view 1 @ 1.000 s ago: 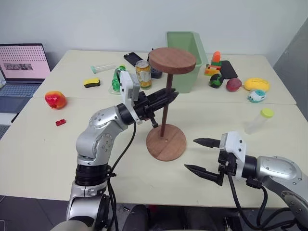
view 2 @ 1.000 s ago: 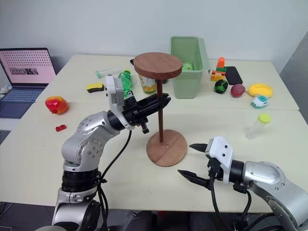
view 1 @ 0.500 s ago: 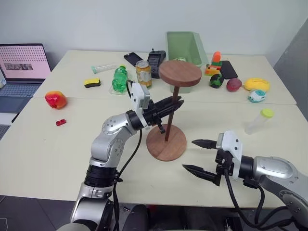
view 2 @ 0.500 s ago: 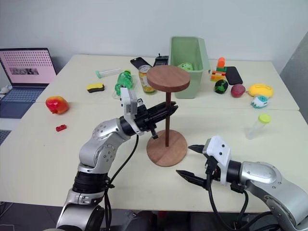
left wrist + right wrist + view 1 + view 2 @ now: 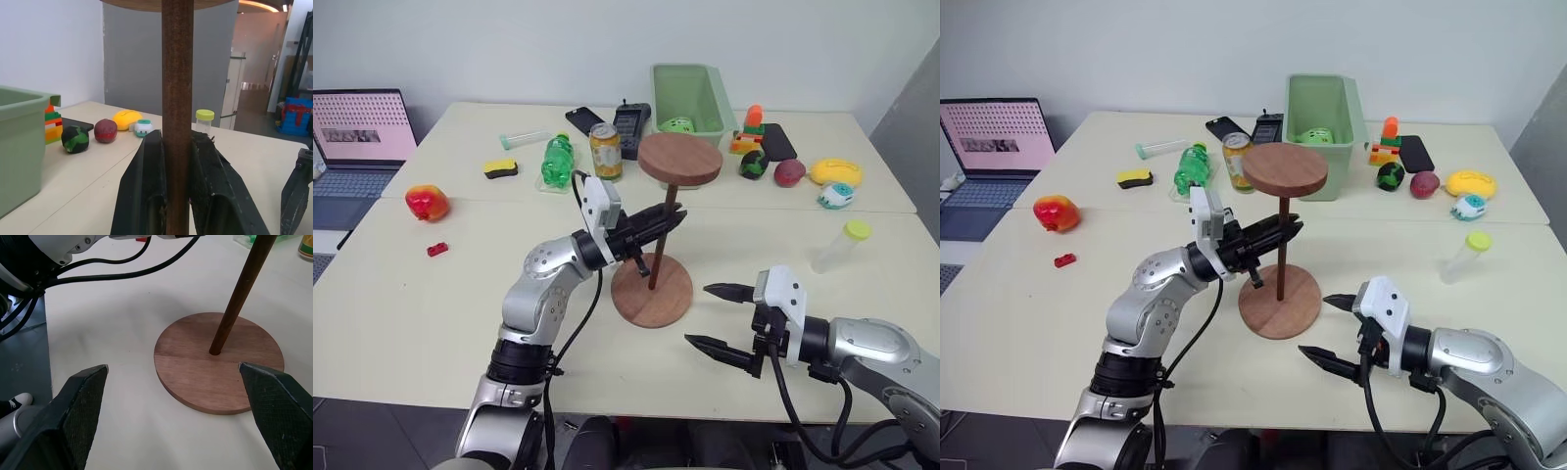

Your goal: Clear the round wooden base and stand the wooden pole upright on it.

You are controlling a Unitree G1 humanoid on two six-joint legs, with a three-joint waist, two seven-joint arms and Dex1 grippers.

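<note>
Left claw (image 5: 672,217) clenches wooden pole (image 5: 662,241) mid-base on round wooden base (image 5: 651,290); right claw (image 5: 719,314) gapes beside its rim.

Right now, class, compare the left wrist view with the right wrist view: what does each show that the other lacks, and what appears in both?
Left wrist view alone: the left gripper with its jaws shut on the wooden pole, a green bin, toy fruit and a clear tube with a yellow-green cap. Right wrist view alone: the round wooden base with the pole's foot at its centre, between the right gripper's open jaws. Both: the pole and the pale table.
</note>
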